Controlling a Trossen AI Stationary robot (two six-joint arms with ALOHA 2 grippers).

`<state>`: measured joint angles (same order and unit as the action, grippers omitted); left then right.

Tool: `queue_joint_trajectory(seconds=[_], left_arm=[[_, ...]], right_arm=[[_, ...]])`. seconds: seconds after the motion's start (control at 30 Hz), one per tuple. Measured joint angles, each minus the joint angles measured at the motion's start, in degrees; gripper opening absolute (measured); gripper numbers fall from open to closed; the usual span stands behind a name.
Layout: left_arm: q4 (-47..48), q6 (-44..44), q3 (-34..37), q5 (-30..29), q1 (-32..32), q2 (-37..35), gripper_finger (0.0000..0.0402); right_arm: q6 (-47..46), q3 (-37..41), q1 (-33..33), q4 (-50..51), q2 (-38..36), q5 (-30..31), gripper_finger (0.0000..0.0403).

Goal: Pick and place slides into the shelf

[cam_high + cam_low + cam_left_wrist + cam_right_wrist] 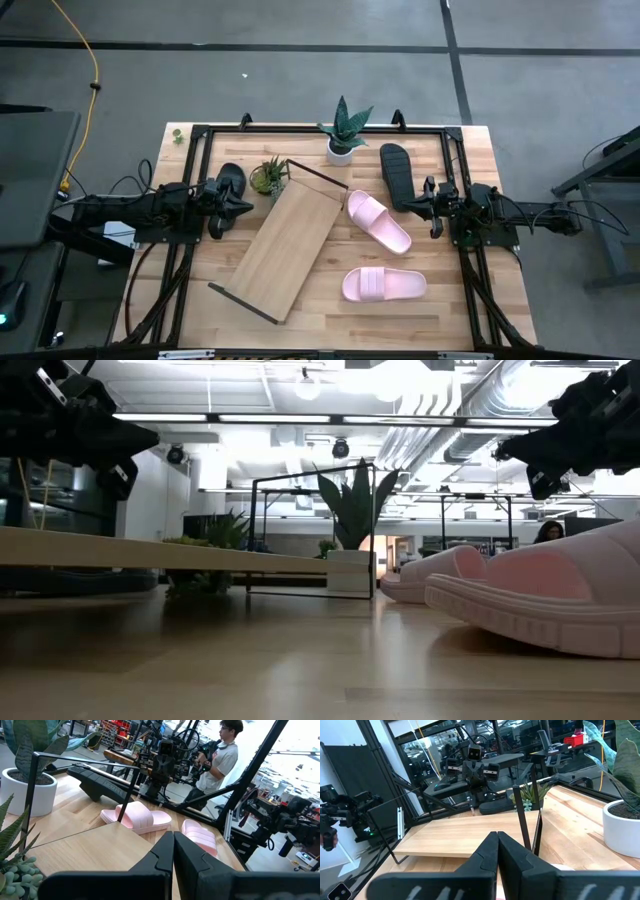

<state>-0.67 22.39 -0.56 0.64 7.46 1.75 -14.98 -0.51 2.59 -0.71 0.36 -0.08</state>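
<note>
The shelf (pixel 290 250) lies flat and askew in the middle of the table, with its dark end frames at the far right and near left. One black slide (pixel 228 186) lies left of it, under my left gripper (pixel 247 205). The other black slide (pixel 395 172) lies right of it, beside my right gripper (pixel 410 204). Two pale pink slides (pixel 378 220) (pixel 385 284) rest sole-down on the table right of the shelf. Both grippers are shut, held above the table and pointing at each other. The wrist views show the closed fingers (pixel 173 851) (pixel 497 851).
A spiky plant in a white pot (pixel 343 140) stands at the far edge, and a small succulent (pixel 268 177) sits by the shelf's far left corner. A black frame (pixel 320 128) borders the table. A person (pixel 220 755) stands beyond the table's right side.
</note>
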Motion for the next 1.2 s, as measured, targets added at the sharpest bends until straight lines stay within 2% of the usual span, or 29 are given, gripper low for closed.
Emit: queue_joint_trajectory(seconds=[0.43,0.67,0.8,0.93,1.2], left_arm=[[0.0,12.5,0.0,0.0,0.0,0.0,0.0001],[0.0,26.3,0.0,0.0,0.0,0.0,0.0001],[0.0,27.2,0.0,-0.1,0.0,0.0,0.0001],[0.0,27.6,0.0,-0.2,0.0,0.0,0.0001],[0.0,27.6,0.0,-0.2,0.0,0.0,0.0001]], right_arm=[[-0.6,0.0,0.0,-0.1,0.0,0.0,0.0000],[-21.0,0.0,0.0,-4.0,0.0,0.1,0.0000],[-33.1,0.0,0.0,-4.7,0.0,0.6,0.0000],[-44.4,0.0,0.0,-4.7,0.0,3.7,0.0000],[-51.9,0.0,0.0,-4.7,0.0,11.4,0.0000]])
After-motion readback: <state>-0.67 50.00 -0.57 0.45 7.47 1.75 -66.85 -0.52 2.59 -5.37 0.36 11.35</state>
